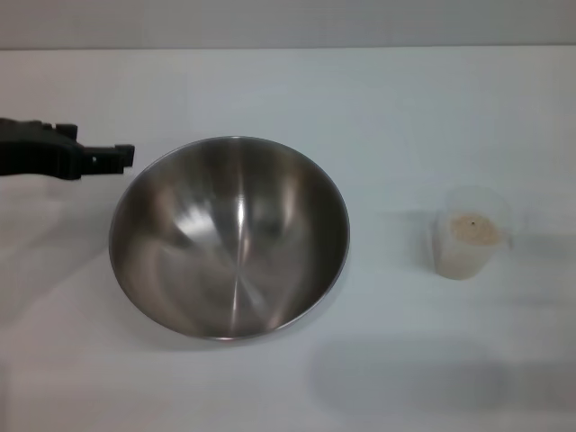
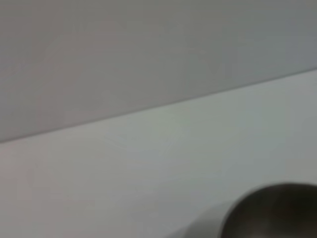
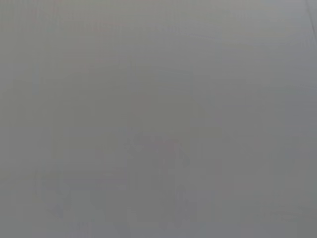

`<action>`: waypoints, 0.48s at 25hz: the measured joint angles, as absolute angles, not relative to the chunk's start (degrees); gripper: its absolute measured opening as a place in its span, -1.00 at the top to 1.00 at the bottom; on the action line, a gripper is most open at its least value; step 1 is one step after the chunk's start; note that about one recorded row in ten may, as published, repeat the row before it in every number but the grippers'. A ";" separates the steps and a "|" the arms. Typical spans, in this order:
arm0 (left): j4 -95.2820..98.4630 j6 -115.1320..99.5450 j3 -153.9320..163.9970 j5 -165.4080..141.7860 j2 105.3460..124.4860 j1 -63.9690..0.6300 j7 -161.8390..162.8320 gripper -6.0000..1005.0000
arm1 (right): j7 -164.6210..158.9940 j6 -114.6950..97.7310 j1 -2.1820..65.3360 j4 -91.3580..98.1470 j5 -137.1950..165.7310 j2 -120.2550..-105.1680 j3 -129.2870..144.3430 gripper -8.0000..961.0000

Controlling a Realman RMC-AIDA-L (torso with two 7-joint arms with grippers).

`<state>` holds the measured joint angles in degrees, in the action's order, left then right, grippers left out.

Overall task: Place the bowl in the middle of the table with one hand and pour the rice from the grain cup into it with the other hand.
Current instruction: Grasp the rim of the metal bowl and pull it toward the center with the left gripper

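The large steel bowl (image 1: 229, 236) sits empty on the white table (image 1: 387, 108), a little left of centre. My left gripper (image 1: 121, 155), black, reaches in from the left edge and ends just off the bowl's upper-left rim, holding nothing that I can see. Part of the bowl's rim (image 2: 277, 210) shows in the left wrist view. The frosted grain cup (image 1: 468, 236) stands upright to the right, apart from the bowl, with pale rice (image 1: 473, 229) inside. My right gripper is out of view, and the right wrist view shows only a plain grey surface.
The table's far edge (image 1: 288, 48) meets a grey wall at the back. A soft shadow (image 1: 423, 382) lies on the tabletop at the front right. Bare tabletop separates bowl and cup.
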<state>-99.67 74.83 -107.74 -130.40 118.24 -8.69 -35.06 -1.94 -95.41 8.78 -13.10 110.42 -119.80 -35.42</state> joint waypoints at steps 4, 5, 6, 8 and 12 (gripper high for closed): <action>-97.16 74.72 -106.76 -130.43 118.29 -8.72 -36.26 -0.68 | -1.94 -95.27 8.79 -13.10 110.33 -119.80 -35.42 -0.72; -96.60 74.64 -106.48 -130.44 118.31 -8.78 -36.64 -0.68 | -1.93 -95.24 8.82 -13.10 110.32 -119.80 -35.42 -0.72; -95.96 74.44 -106.07 -130.52 118.34 -8.84 -37.21 -0.68 | -1.94 -95.22 8.84 -13.10 110.32 -119.80 -35.42 -0.72; -95.18 73.81 -105.09 -130.79 118.38 -8.82 -38.09 -0.68 | -1.94 -95.20 8.84 -13.10 110.30 -119.80 -35.42 -0.72; -94.28 72.95 -103.86 -130.92 118.42 -8.68 -38.53 -0.67 | -1.94 -95.18 8.75 -13.10 110.29 -119.80 -35.42 -0.72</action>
